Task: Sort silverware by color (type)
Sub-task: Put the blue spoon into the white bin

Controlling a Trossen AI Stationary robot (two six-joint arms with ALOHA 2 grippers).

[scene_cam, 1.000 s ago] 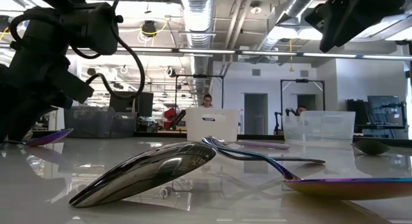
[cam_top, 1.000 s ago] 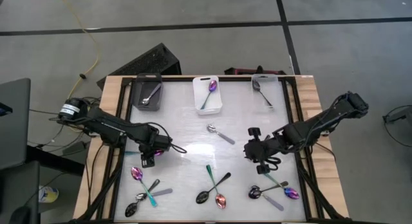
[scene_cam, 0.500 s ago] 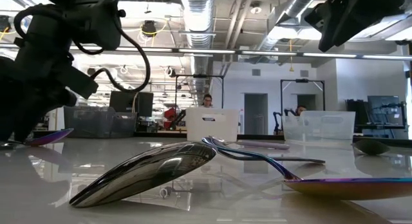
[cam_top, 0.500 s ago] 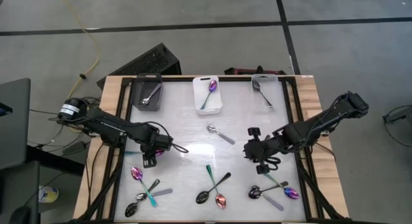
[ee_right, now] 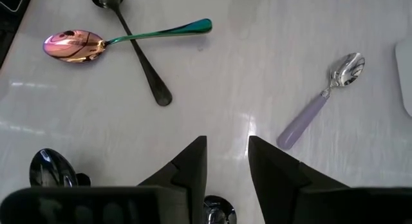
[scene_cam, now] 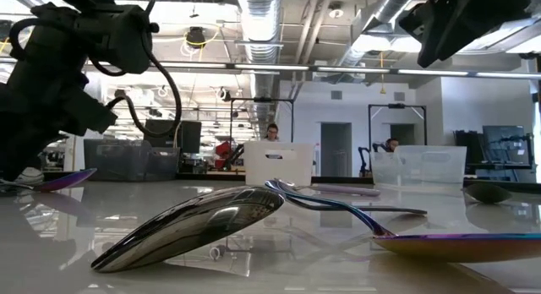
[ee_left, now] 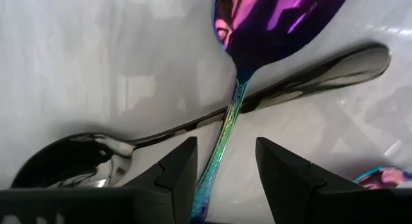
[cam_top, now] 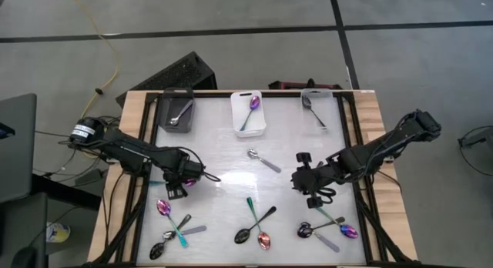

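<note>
On the desk (cam_top: pixel 223 183), a white surface framed in wood, three small bins line the far edge: a dark bin (cam_top: pixel 176 112) with a silver spoon, a white bin (cam_top: pixel 248 113) with a purple spoon, and a clear bin (cam_top: pixel 316 110) with a black spoon. The left arm reaches in from the left side, and its left claw (cam_top: pixel 176 192) hangs low over a crossed pair of spoons just beyond a cluster at the near left corner. Its fingers are parted, straddling the teal handle of a purple spoon (ee_left: pixel 270 18) that lies crossed over a black spoon (ee_left: pixel 193 130), without gripping it. The right arm comes in from the right side; the right claw (cam_top: pixel 313 197) hovers above the desk, fingers apart and holding nothing, just beyond another cluster of spoons (cam_top: pixel 327 229) at the near right corner. More crossed spoons (cam_top: pixel 256 226) lie at the near middle, and a lone silver spoon (cam_top: pixel 263 160) with a pale handle rests at the desk's centre.
</note>
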